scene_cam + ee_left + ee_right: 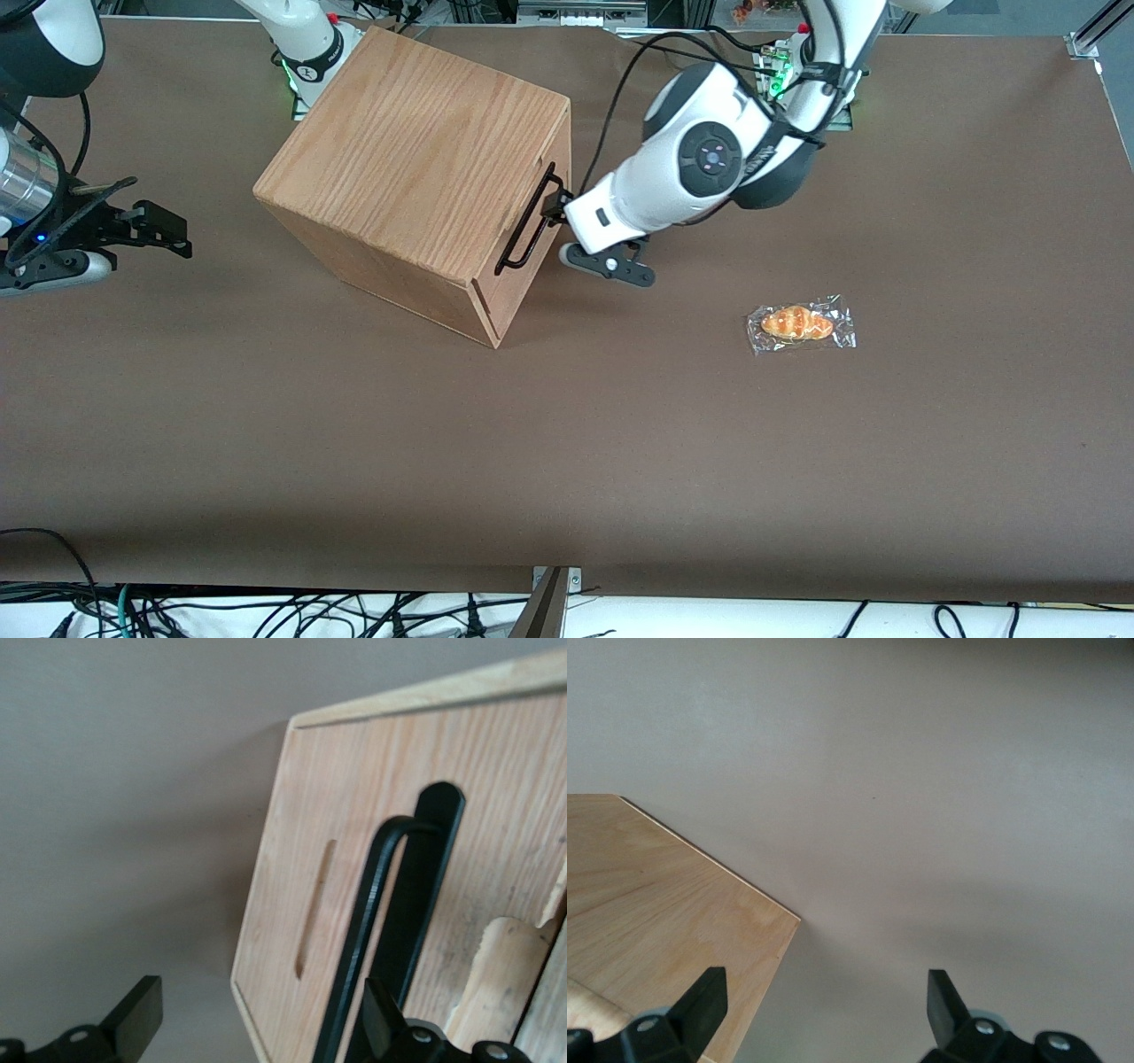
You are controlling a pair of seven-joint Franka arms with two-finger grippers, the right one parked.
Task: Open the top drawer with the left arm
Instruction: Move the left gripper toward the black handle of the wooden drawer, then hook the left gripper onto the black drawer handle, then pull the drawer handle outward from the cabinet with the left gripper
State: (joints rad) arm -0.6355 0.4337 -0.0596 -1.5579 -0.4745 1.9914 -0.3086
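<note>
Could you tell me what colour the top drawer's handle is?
Black; the handle shows best in the left wrist view, beside the hand.

Off-task items on the table

We see a wrapped bread roll [801, 324] in clear plastic lying on the brown table [354, 443], toward the working arm's end; cables [266, 616] trail along the white edge nearest the front camera.

A light wood top drawer [532, 213] with a thin black bar handle [530, 223] is seen shut, flush in the oak-grain box. The open-fingered end effector [556, 209] is positioned at the handle.
</note>
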